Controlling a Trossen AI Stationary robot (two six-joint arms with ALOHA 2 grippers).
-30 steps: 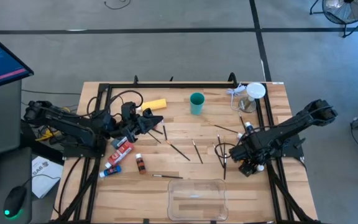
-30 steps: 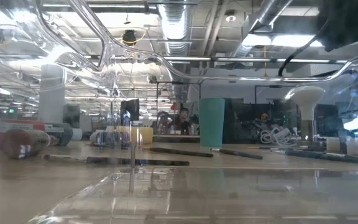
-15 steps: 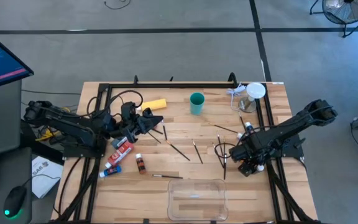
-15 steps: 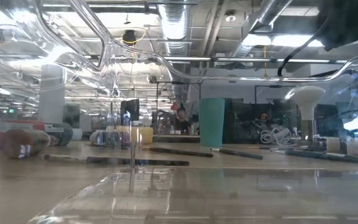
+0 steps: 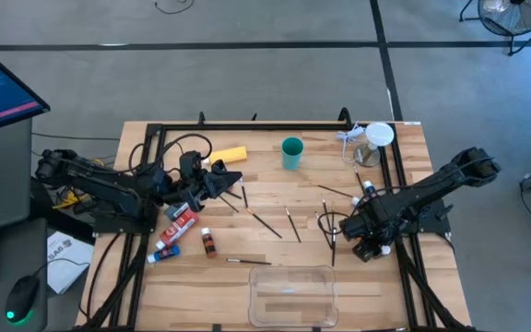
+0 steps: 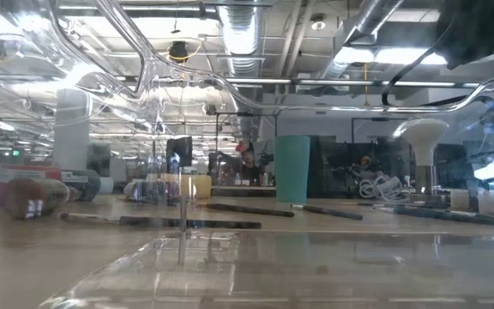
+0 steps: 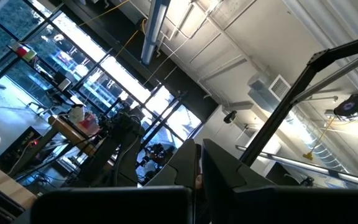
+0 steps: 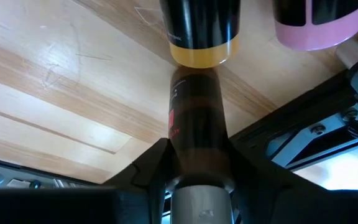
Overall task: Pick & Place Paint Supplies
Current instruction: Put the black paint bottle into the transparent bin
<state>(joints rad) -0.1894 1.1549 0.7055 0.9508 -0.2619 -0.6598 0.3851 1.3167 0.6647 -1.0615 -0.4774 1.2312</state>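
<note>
My right gripper (image 5: 369, 247) points steeply down at the table's right edge, shut on a small brown paint bottle (image 8: 197, 118) with a red label and a pale cap (image 8: 201, 200). Just beyond it are a dark bottle with a yellow end (image 8: 201, 37) and one with a pink band (image 8: 319, 22). My left gripper (image 5: 231, 180) is shut on nothing, raised beside the yellow bottle (image 5: 230, 153). Thin brushes (image 5: 265, 223) lie in the middle of the table. Paint tubes (image 5: 181, 217) and another brown bottle (image 5: 208, 242) lie at the left. My right gripper has the brown bottle's two sides (image 8: 178, 146) between its two fingers (image 8: 151, 168), close to the cap end. The fingers come slanting down from above and lie along the bottle, cap toward the wrist. The bottle appears to lie on the wooden table.
A teal cup (image 5: 291, 152) stands at the far middle and a clear plastic tray (image 5: 293, 293) at the near edge. A white lamp-like object and cord (image 5: 374, 138) sit at the far right. Black frame rails (image 5: 404, 267) run beside my right gripper.
</note>
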